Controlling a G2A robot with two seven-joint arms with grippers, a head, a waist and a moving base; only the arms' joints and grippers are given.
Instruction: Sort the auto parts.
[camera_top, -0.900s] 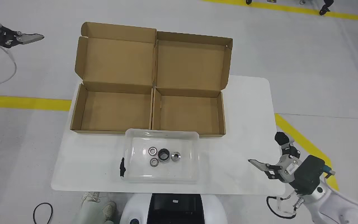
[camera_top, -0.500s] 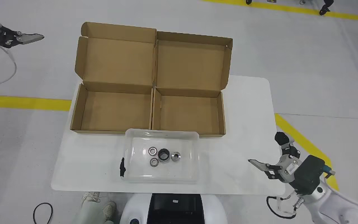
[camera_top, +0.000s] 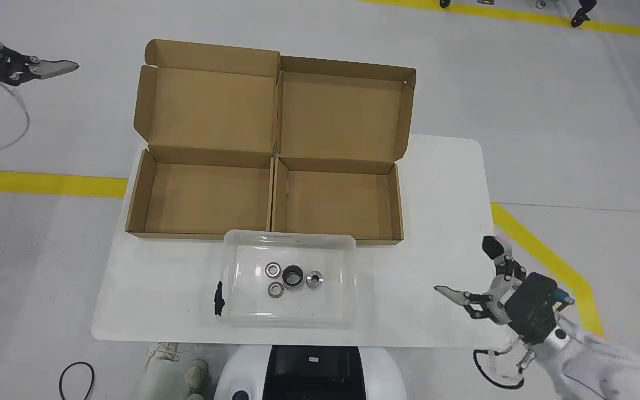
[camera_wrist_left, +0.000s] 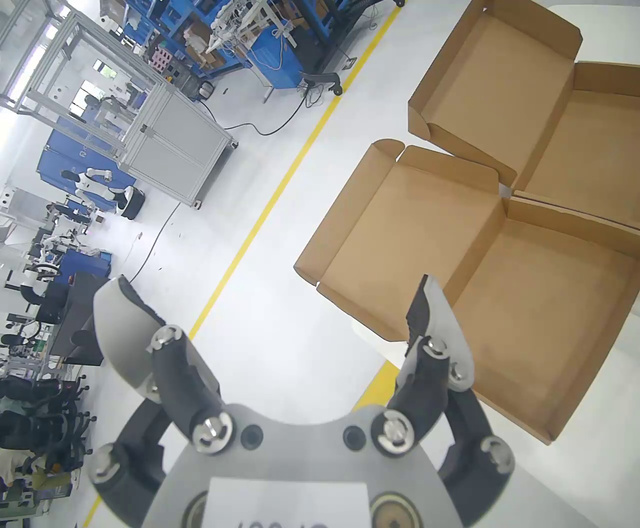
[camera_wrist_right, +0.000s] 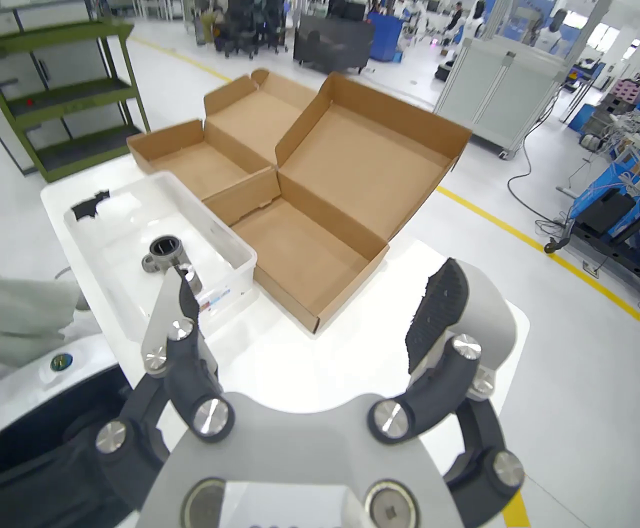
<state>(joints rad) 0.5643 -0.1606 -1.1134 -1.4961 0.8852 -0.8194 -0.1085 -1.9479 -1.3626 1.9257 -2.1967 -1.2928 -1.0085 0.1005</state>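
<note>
1. Factory floor, top view: a smooth white table (camera_top: 440, 200) carries two open cardboard boxes (camera_top: 335, 205) side by side along its far edge, their lids hanging past it. A clear plastic tray (camera_top: 290, 238) at the middle of the near edge holds the auto parts (camera_top: 290, 278), small metal rings lying close together. The right gripper (camera_top: 463, 267) hovers over the near right corner. The left gripper (camera_top: 45, 67) hangs well off the far left corner.
2. Left wrist view: the left gripper's fingers are spread wide with nothing between them, above the floor beside matte brown cardboard with crisp folded flaps.
3. Right wrist view: the right gripper is likewise wide apart and empty. A flanged housing (camera_wrist_right: 165, 252), grey metal with a dark bore, rests inside the glossy tray. Round, slick parts could well slip from the ribbed pads or roll. Their closeness risks nudging a neighbour, and a finger clipping the see-through rim might shove the light tray.
</note>
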